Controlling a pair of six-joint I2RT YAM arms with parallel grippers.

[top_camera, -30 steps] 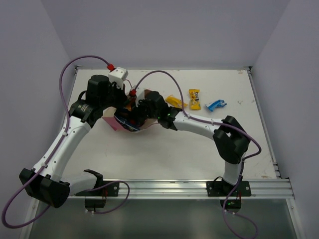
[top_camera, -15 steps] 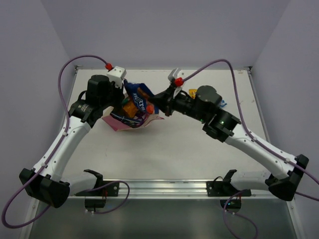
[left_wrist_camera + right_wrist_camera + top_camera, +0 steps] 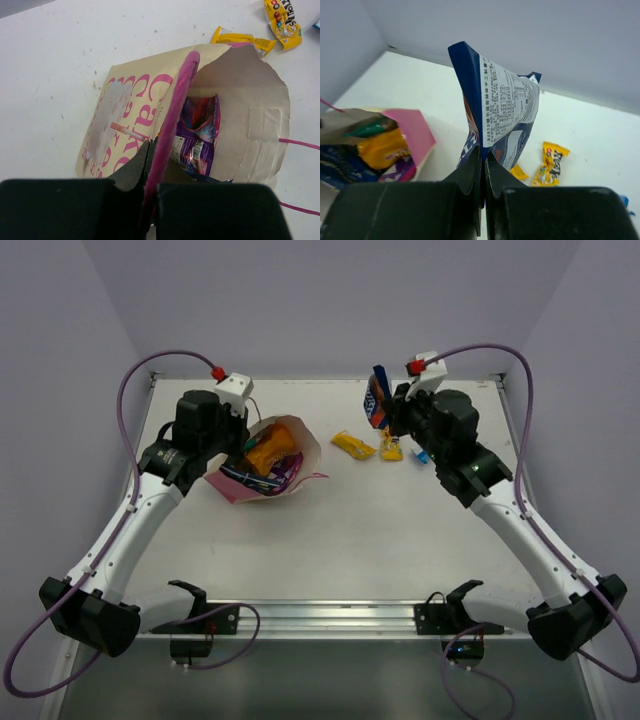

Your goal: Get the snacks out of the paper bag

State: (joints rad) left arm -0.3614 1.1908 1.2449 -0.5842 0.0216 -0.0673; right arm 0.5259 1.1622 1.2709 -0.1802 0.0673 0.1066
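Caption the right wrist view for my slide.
The right gripper pinches a dark blue snack packet upright; open paper bag at left, yellow packets lying beyond.

Top external: mounted high behind the arm bases, looking steeply down over the whole table (image 3: 330, 540), far off. Left wrist: right over the left tool (image 3: 152, 167), aimed down into the open paper bag (image 3: 260, 125), very near. Right wrist: just behind the right tool (image 3: 482, 159), aimed low across the table past a pinched dark blue packet (image 3: 505, 105) toward the back wall. Shared by all three: bag and yellow packets (image 3: 282, 20).
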